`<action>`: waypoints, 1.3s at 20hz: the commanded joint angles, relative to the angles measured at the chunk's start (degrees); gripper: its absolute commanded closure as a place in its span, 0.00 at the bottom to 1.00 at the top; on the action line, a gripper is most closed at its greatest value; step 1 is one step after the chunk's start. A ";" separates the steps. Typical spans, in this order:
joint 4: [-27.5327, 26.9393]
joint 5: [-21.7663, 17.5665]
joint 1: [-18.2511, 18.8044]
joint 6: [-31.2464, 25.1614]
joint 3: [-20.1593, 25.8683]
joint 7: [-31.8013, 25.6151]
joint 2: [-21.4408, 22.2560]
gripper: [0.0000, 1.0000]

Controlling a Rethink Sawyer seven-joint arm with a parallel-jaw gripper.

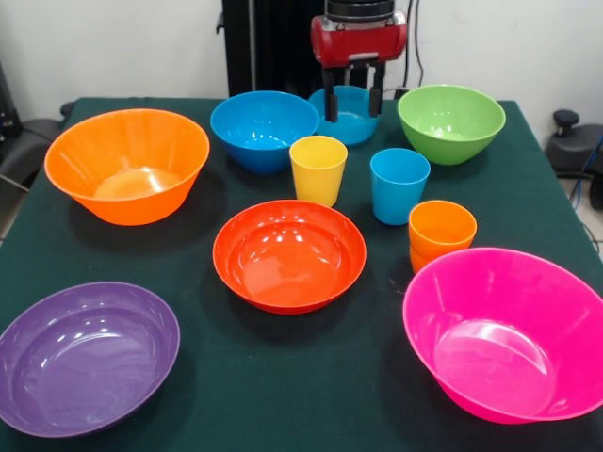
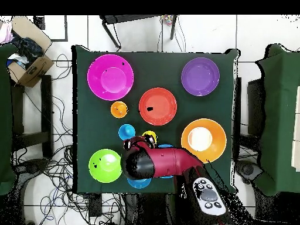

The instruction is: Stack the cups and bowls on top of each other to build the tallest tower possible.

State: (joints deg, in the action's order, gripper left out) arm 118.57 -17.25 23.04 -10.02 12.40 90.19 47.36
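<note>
While apparently open, pincer [image 1: 353, 102] in front of small blue bowl [image 1: 347, 115]

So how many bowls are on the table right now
7, none stacked: orange bowl, purple bowl, red-orange bowl, pink bowl, green bowl, large blue bowl, and small blue bowl behind the gripper.

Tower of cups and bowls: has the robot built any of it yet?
Hardly. Only the orange cups sit nested in each other. The gripper hangs with its jaws open and empty in front of the small blue bowl at the back. The orange bowl, purple bowl, pink bowl, yellow cup and the rest stand apart, all left to stack.
</note>
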 commanded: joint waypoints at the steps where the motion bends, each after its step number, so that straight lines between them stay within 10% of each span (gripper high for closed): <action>1: -4.87 -6.44 0.45 -1.62 3.34 -1.00 -5.55 0.00; 26: -6.21 -9.52 1.08 1.98 3.74 1.57 -8.86 0.00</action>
State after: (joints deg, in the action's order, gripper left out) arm 115.41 -21.92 23.97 -10.02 12.42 90.19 41.70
